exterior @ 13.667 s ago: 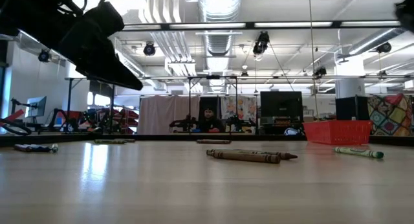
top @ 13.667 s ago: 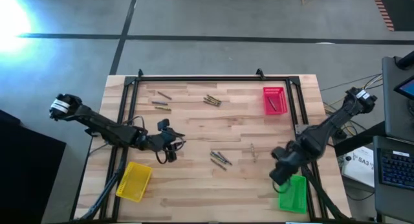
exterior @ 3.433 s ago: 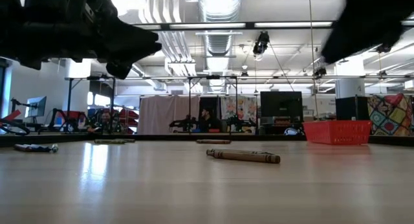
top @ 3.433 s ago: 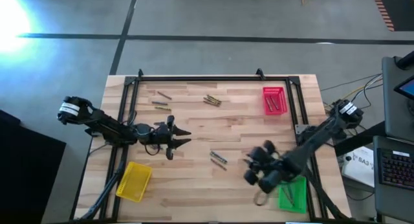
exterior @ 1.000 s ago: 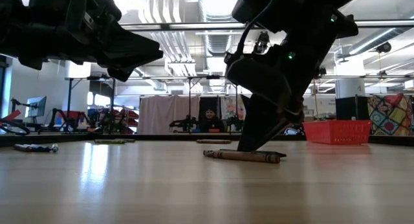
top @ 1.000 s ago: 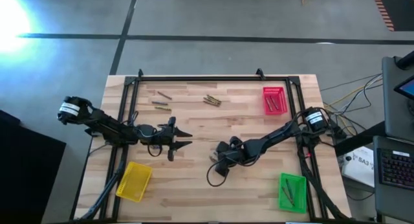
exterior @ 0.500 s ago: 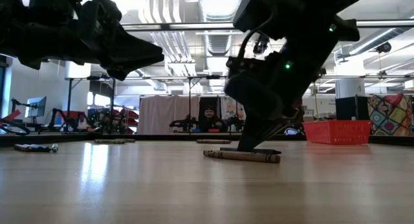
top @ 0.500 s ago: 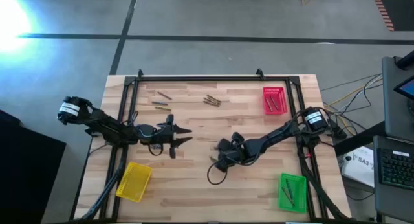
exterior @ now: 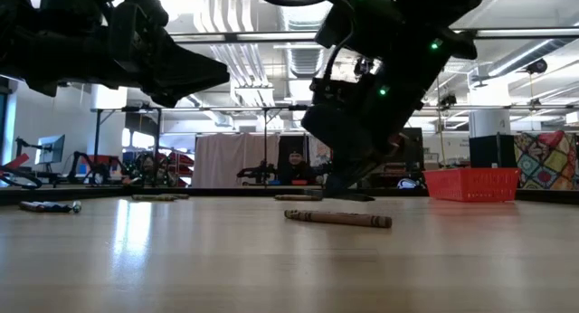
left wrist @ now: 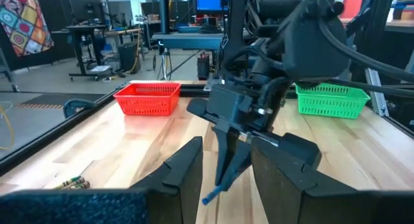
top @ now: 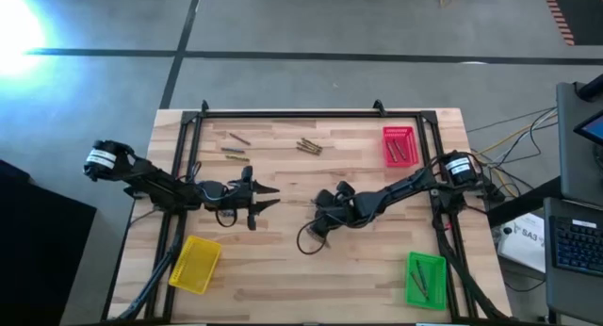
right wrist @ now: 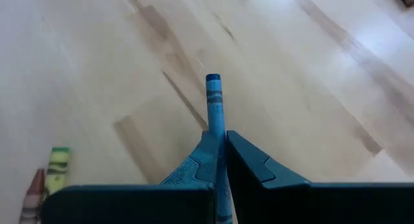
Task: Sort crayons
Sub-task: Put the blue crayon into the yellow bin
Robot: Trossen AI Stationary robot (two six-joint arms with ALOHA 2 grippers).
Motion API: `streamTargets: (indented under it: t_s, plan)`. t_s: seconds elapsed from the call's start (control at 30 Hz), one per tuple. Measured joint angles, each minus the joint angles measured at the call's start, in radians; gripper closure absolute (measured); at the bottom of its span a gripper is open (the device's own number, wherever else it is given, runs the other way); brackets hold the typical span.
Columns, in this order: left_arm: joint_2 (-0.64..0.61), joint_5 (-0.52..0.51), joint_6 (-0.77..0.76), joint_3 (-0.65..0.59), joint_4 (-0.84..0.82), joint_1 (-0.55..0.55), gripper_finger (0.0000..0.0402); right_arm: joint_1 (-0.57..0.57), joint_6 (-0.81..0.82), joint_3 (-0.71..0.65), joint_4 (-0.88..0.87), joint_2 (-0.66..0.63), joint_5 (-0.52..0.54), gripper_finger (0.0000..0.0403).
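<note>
My right gripper is at the table's middle, shut on a blue crayon, a little above the wood. My left gripper hovers open and empty to the left of it, above the table; its fingers frame the right gripper in the left wrist view. A brown crayon lies flat on the table just nearer than the right gripper. More crayons lie in a cluster and singly near the far edge. My right gripper pinches the blue crayon between its two fingers along the crayon's length, and one end sticks out past the fingertips. The fingers slant downward. The crayon's free end points down at the table, which it seems not to touch.
A red tray stands at the far right, a green tray at the near right and a yellow tray at the near left. A green crayon lies close to the right gripper. A black frame borders the table.
My right gripper has risen from the table beside the brown crayon and shifted slightly toward the far edge, carrying the blue crayon. The brown crayon has stayed in place.
</note>
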Motion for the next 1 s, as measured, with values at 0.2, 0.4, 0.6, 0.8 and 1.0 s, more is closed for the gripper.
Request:
streamTargets:
  t_s: [0.2,0.4,0.6,0.8,1.0]
  plan:
    - [0.000,0.002,-0.071,0.000,-0.029,-0.001,0.0287,-0.008,-0.032,0.000,0.060,0.000,-0.007,0.0390]
    - [-0.078,0.004,-0.138,0.000,-0.108,-0.001,0.0287,-0.016,-0.173,-0.002,0.311,0.002,-0.126,0.0390]
    - [-0.328,-0.018,-0.143,0.000,-0.331,-0.002,0.0287,-0.057,-0.260,0.019,0.669,0.065,-0.340,0.0390]
    - [-0.572,-0.233,-0.164,0.000,-0.756,-0.001,0.0287,-0.056,-0.366,0.220,0.683,0.215,-0.433,0.0391]
    - [-0.666,-0.286,-0.268,0.000,-0.977,-0.001,0.0287,-0.054,-0.449,0.502,0.573,0.392,-0.538,0.0391]
